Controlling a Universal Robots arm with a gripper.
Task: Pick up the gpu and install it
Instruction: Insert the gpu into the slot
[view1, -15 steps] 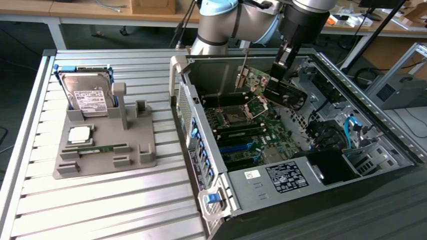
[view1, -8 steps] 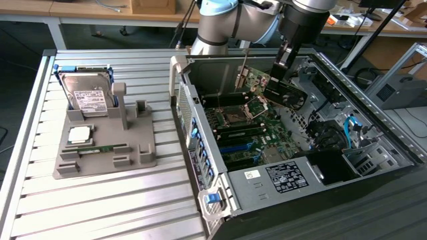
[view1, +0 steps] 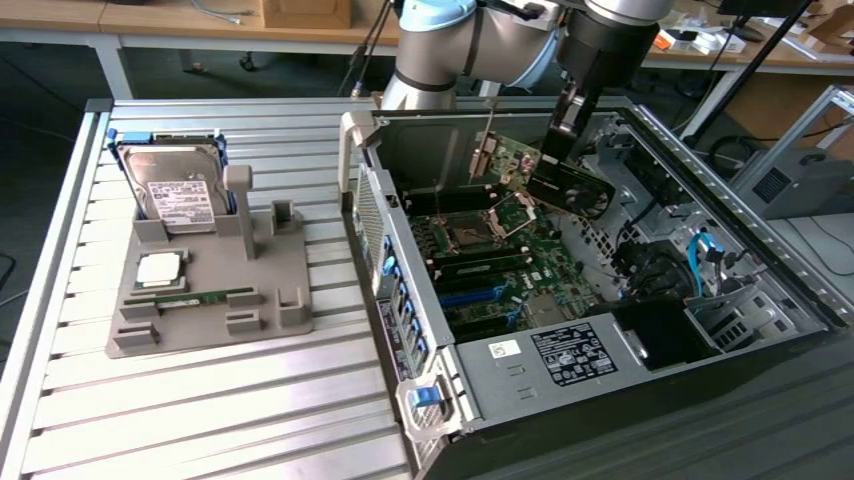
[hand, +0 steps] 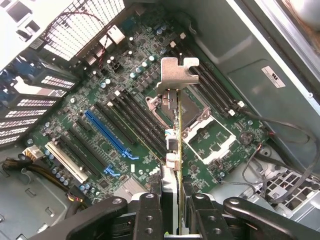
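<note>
The end effector (hand: 178, 207) is closed on the gpu (hand: 176, 130), its two black fingers (hand: 149, 215) pressing either face of the card's upper edge, jaws partly closed around the thin board. In the exterior view the gpu (view1: 541, 175) hangs in the air above the motherboard (view1: 501, 270) inside the open computer case (view1: 747, 215), at the case's far end, not yet seated in a slot. The card stands on edge; its long axis runs across the case, slanting down toward the exterior view's right, with the black cooler at that lower end. In the wrist view its silver end bracket (hand: 176, 75) points away from the end effector, over the CPU socket (hand: 207, 132).

Going from the exterior view's left: a grey parts holder (view1: 200, 300) sits on the slatted metal tabletop (view1: 200, 420). It carries a hard drive (view1: 180, 195) propped upright at the far end with a white label too small to read, a CPU (view1: 160, 268) lying flat in the middle, and a RAM stick (view1: 200, 298) standing on its long edge nearer.

To the right, the case lies open with the motherboard, a blue expansion slot (hand: 107, 132), and a power supply (view1: 581, 355) at the near end bearing a black label with unreadable white print.
</note>
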